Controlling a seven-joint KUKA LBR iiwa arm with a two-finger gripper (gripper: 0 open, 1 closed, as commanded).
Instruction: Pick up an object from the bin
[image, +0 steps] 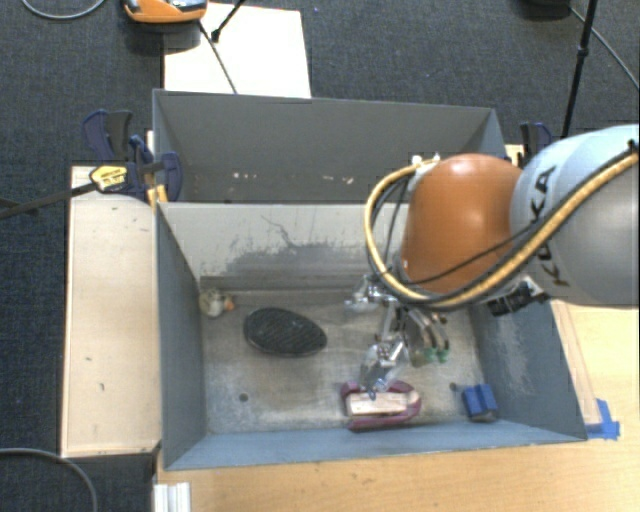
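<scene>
My gripper (379, 381) hangs low over the front middle of the bin, its fingertips reaching down to a flat maroon and white packet (382, 405) that lies by the front wall. The tips seem to touch the packet's top edge. A small blue block (479, 401) lies to the right of it near the front right corner. A black oval brush-like thing (285, 331) rests on the floor to the left of the gripper.
A small pale thing with an orange bit (214, 302) sits in the back left corner of the floor. The arm's orange cover and cables hang above the right half of the bin.
</scene>
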